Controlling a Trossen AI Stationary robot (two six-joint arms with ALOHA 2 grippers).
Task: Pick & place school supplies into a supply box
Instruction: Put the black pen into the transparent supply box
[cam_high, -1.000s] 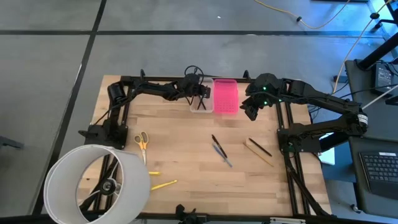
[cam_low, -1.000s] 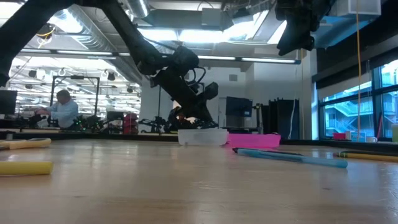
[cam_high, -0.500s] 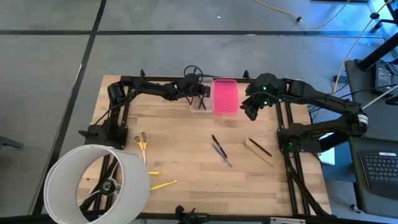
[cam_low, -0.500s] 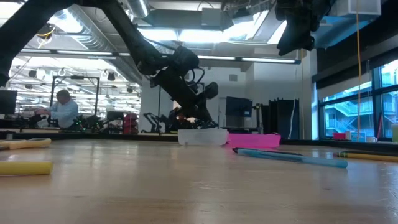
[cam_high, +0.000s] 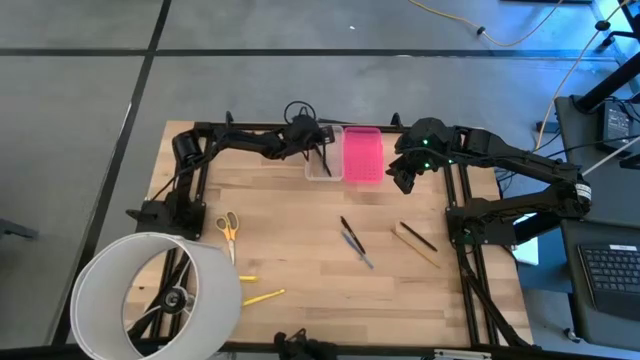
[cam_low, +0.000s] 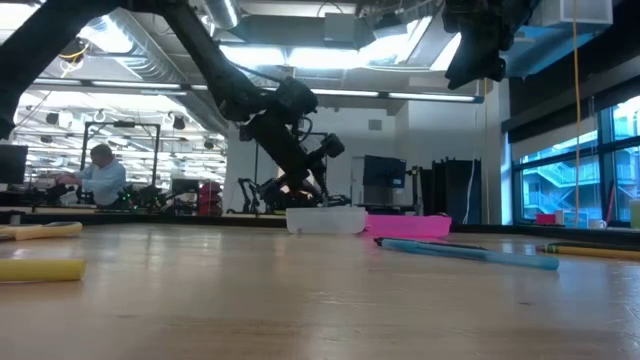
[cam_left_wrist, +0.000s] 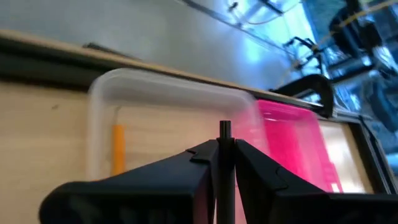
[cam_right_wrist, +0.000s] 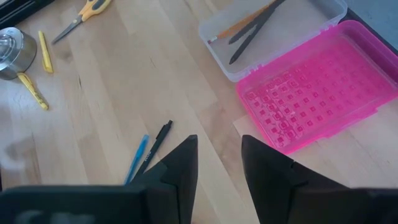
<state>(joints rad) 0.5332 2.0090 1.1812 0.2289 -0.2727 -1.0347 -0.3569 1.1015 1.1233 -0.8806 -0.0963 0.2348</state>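
Note:
The supply box stands at the table's far middle: a clear tray (cam_high: 322, 165) with its pink lid (cam_high: 363, 155) lying open beside it. An orange pencil (cam_left_wrist: 117, 149) lies in the tray. My left gripper (cam_high: 310, 138) hangs over the tray's far left part, shut on a black pen (cam_right_wrist: 252, 34). My right gripper (cam_right_wrist: 217, 162) waits open above the table to the right of the lid, with nothing between its fingers. On the wood lie scissors (cam_high: 229, 226), two yellow markers (cam_high: 262, 296), a black pen (cam_high: 350, 233), a blue pen (cam_high: 357, 250) and a pencil (cam_high: 415, 245). My left gripper pinches the black pen's shaft (cam_left_wrist: 224, 168) between its two fingers. The pen runs along the fingers and sticks out past their tips. The fingers slant down from the table's left. The pen's free end (cam_high: 325, 172) reaches into the clear tray; whether it touches the bottom I cannot tell.
A big white hoop (cam_high: 150, 295) stands at the near left corner. Another dark pen (cam_high: 418, 236) lies beside the pencil on the wood. Black arm frames run along both table sides. A person sits far off in the room behind.
My left gripper has rolled about its own line and drawn back a little from the tray, toward the table's left, keeping the pen. The pen now slants more steeply, its free end still in the tray.

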